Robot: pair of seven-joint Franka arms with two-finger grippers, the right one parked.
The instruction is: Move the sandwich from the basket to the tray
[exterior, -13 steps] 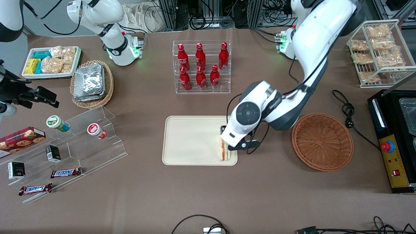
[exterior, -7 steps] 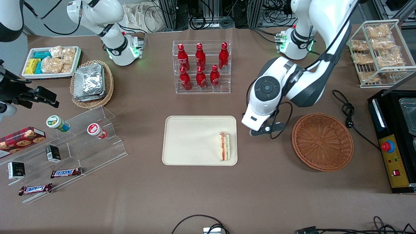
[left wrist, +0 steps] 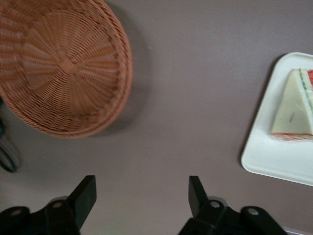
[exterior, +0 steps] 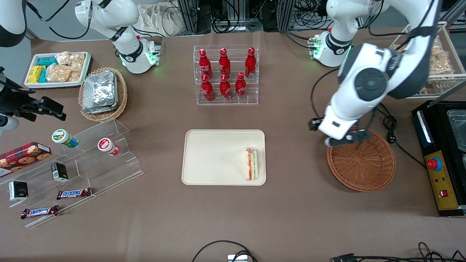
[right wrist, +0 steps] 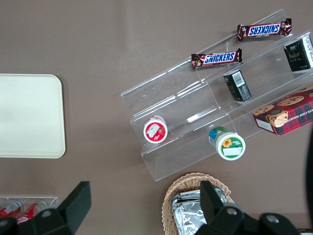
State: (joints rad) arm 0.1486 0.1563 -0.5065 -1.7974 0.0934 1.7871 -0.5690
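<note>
Front view, sandwich point(exterior: 251, 164) on tray point(exterior: 214, 156), hand point(left wrist: 142, 196) open

The sandwich point(exterior: 251, 163) lies on the tray point(exterior: 214, 156), at the tray's end nearest the basket point(exterior: 361, 159) — tray and basket sit well apart on the table point(exterior: 233, 218). The gripper point(left wrist: 142, 196) hangs above the table between them, near the basket's rim, fingers point(left wrist: 85, 193) spread wide. The bottle rack point(exterior: 225, 74) stands farther from the front camera than the tray.
</note>
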